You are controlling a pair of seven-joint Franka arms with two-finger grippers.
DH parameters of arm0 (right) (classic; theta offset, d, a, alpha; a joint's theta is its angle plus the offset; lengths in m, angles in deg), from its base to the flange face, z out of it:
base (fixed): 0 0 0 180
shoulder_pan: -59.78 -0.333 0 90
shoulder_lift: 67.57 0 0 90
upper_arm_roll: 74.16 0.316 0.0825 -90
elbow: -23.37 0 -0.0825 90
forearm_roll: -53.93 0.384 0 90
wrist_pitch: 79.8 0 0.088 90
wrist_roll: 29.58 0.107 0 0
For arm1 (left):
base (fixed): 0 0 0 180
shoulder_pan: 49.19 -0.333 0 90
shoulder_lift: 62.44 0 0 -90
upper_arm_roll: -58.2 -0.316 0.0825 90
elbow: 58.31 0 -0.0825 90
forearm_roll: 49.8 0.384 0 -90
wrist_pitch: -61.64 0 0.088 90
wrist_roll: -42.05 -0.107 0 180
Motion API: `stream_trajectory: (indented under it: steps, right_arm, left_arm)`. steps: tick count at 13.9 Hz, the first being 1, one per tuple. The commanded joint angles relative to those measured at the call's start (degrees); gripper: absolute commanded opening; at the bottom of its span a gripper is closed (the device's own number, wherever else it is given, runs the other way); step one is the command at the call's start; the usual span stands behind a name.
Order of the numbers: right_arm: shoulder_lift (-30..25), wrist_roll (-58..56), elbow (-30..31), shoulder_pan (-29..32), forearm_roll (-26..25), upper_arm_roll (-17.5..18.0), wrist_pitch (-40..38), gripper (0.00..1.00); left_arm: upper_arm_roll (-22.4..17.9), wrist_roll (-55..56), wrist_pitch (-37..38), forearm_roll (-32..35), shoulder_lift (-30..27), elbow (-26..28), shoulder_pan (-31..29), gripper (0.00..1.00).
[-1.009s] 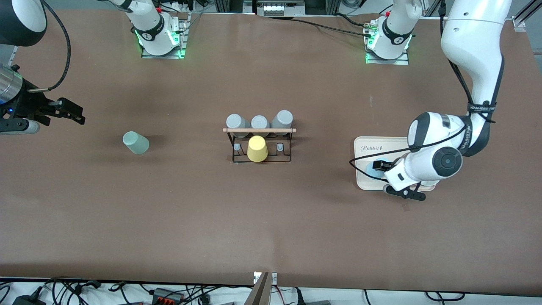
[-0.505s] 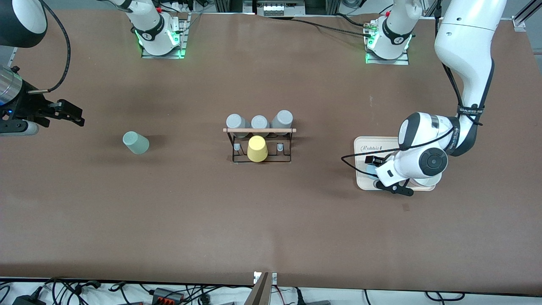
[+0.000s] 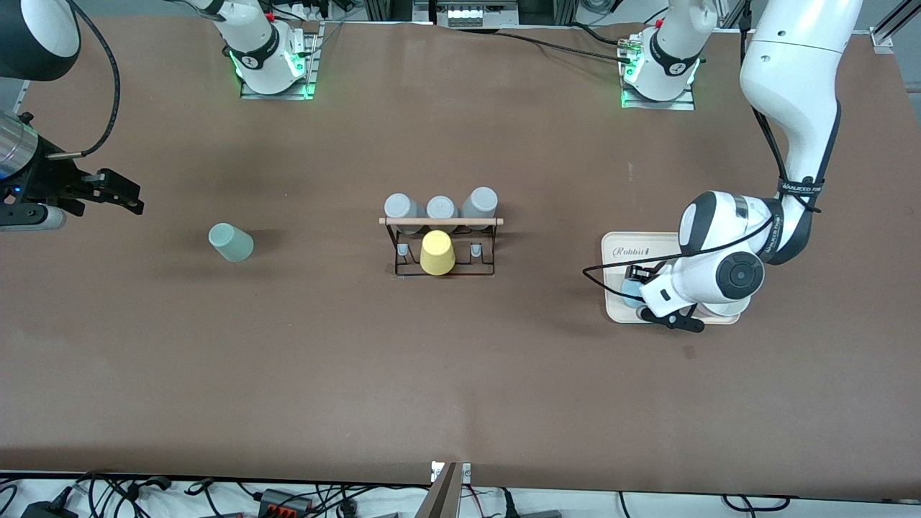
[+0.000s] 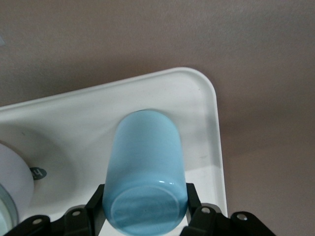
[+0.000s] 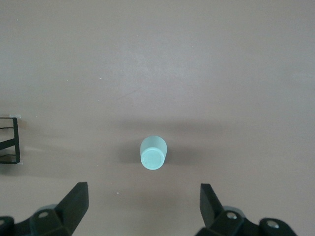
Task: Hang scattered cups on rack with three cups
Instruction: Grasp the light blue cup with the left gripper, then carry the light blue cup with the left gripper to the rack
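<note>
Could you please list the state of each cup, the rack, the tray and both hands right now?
Light blue cup: standing on the tray, between the left hand's fingers.
Mint-green cup: standing on the table.
Yellow cup: upside down on the rack.
Grey cups: three, on the rack.
Rack: upright.
Cream tray: flat on the table.
Left hand: closed on the light blue cup.
Right hand: open, waiting.

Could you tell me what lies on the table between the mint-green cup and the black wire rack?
Nothing: the front view shows bare brown table between the mint-green cup and the rack.
</note>
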Motion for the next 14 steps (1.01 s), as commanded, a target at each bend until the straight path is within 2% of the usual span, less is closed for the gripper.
stream_trajectory:
  steps: [1,4,6,8,11,12,14]
  right_arm:
    - [-1.06,-0.96,1.34,0.10,-0.63,0.07,0.34,1.00]
    - [-0.98,-0.96,1.43,0.19,-0.63,0.07,1.04,1.00]
    - [-0.98,-0.96,1.17,0.10,-0.54,0.07,1.05,1.00]
    - [-0.89,-0.96,0.91,0.10,-0.54,0.07,1.31,1.00]
    - [-0.89,-0.35,0.90,-0.17,-0.54,0.16,2.80,1.00]
    - [-0.89,-0.26,0.90,-0.17,-0.45,0.16,2.81,1.00]
    - [-0.72,-0.17,0.90,-0.17,0.08,0.16,2.28,1.00]
  left_arm:
    - [0.04,0.33,0.29,-1.51,-0.76,-2.26,-0.01,0.01]
    - [0.56,1.47,0.73,-4.32,-1.90,-5.68,0.78,0.01]
    - [4.59,4.44,4.49,-4.59,-1.99,-10.33,0.87,0.01]
    - [8.71,11.63,9.40,-4.50,-3.13,-15.69,1.22,0.01]
    - [15.04,28.48,15.66,-4.41,-3.05,-22.38,1.31,0.01]
    - [16.81,34.02,15.67,-4.59,-2.79,-23.01,1.92,0.01]
    - [17.44,41.87,15.23,-4.68,-1.65,-23.45,4.90,0.01]
